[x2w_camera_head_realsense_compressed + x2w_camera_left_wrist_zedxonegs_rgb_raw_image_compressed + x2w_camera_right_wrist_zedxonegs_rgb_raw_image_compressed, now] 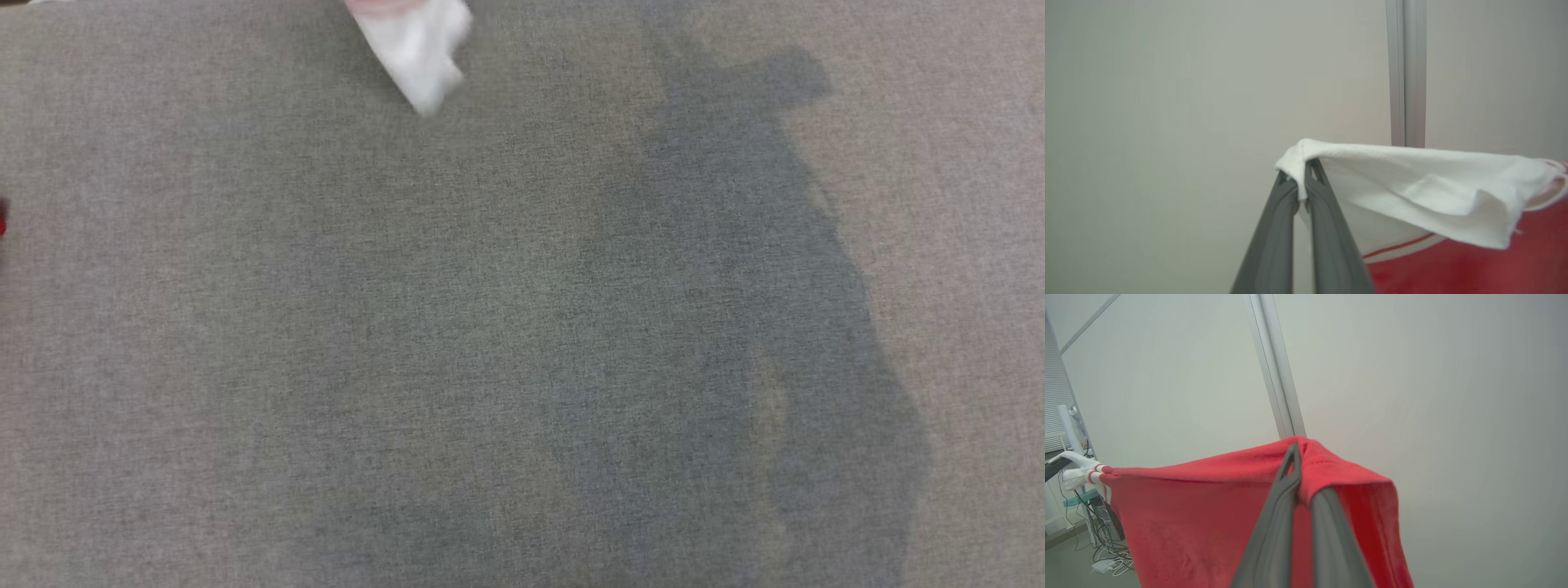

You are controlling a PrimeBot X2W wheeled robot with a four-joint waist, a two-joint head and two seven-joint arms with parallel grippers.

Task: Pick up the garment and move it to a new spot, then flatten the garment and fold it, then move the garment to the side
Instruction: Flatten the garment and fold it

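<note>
The head camera looks steeply down from close range onto a grey woven surface (245,367). A blurred white corner of the garment (416,49) hangs in at the top edge. The left wrist camera sits just behind the left claw (1300,171) and looks along its fingers toward a pale wall (1167,81) and a metal post (1406,73). White cloth is pinched at the tips and runs off to the claw's right. The right wrist camera looks along the right claw (1297,457), tilted, with red cloth draped over the tips and stretching to that claw's left. Both wrist views share the garment, wall and post.
</note>
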